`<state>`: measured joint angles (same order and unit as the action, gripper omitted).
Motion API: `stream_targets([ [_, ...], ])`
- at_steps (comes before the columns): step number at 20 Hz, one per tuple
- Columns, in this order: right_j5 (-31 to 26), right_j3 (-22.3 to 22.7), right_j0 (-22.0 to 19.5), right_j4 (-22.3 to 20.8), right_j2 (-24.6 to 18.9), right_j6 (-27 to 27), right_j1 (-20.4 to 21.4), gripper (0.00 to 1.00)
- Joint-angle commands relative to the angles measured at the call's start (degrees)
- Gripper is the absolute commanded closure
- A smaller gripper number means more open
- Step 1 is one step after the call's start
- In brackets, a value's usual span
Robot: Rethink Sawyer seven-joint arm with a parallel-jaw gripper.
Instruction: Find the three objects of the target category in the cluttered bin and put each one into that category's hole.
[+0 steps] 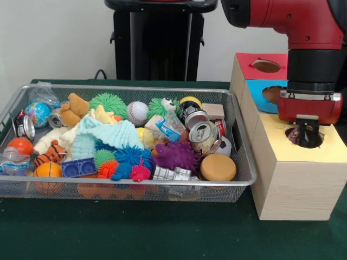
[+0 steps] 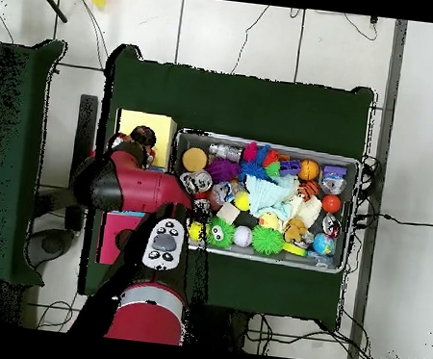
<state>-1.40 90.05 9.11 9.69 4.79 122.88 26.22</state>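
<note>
The bin (image 1: 130, 88) fills the left and middle of the front view, and we cannot tell which category is wanted. At its 9 o'clock edge lie a globe ball (image 1: 37, 114) and a tiger plush (image 1: 50, 153). Toward 12 o'clock we see a green spiky ball (image 1: 107, 101) and a baseball (image 1: 137, 112). A purple spiky ball (image 1: 176, 156) sits right of the centre. At 3 o'clock a crushed can (image 1: 204, 136) leans on its neighbours, open end up.

We judge the can to be light, stiff and a little slippery, with sharp dents. It is best taken across its flattened body, not by the rim. The plush and spiky toys are soft and will give under pressure.

Right of the bin, the gripper (image 1: 307, 135) hangs at the yellow hole (image 1: 293, 135) of the wooden box (image 1: 293, 189). It is clenched, but we cannot tell whether it carries anything.
</note>
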Motion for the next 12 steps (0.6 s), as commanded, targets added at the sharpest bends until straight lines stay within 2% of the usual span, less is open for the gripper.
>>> stream_targets([
  [1, -1.79, 2.48, -0.74, -1.13, -5.63, 6.16, -4.41, 1.0],
  [12, 2.76, 2.26, -3.5, -3.85, -8.8, 5.12, -5.99, 1.0],
])
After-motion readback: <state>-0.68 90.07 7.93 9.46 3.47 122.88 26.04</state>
